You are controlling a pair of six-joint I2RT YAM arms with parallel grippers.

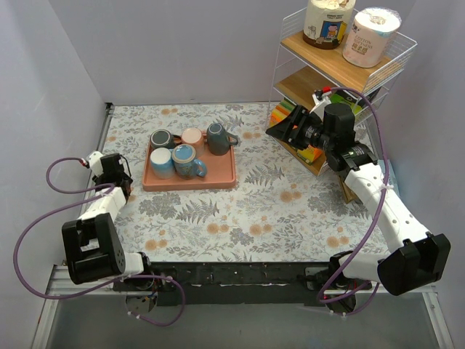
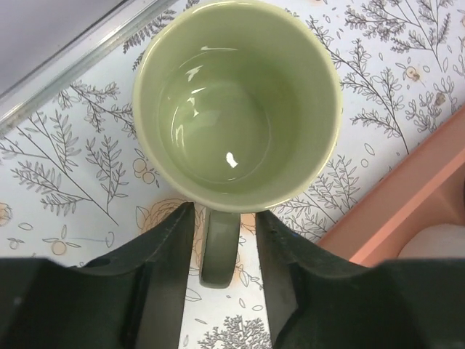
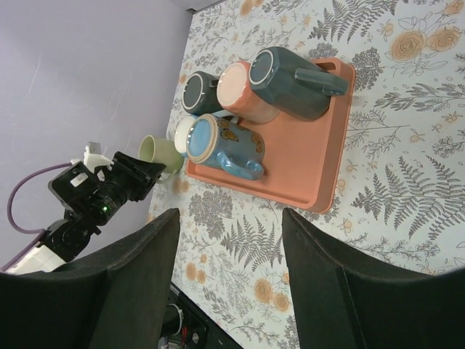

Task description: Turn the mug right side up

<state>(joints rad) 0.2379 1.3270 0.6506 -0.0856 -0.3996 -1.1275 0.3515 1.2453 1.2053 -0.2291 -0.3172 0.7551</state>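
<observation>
A pale green mug (image 2: 236,102) stands upright on the floral tablecloth, just left of the salmon tray (image 2: 407,196), its mouth facing my left wrist camera. Its handle (image 2: 219,247) lies between my left fingers with a small gap on each side, so my left gripper (image 2: 224,240) is open around it. The mug also shows in the right wrist view (image 3: 160,154) beside the left gripper (image 3: 134,178). In the top view the left gripper (image 1: 112,171) covers the mug. My right gripper (image 1: 280,131) is open and empty, held high near the shelf.
The tray (image 1: 189,185) holds several mugs: a dark grey one, a pink one (image 1: 192,137), a blue one. A wire shelf rack (image 1: 341,65) with a jar and a paper roll stands at the back right. The left wall is close to the left gripper.
</observation>
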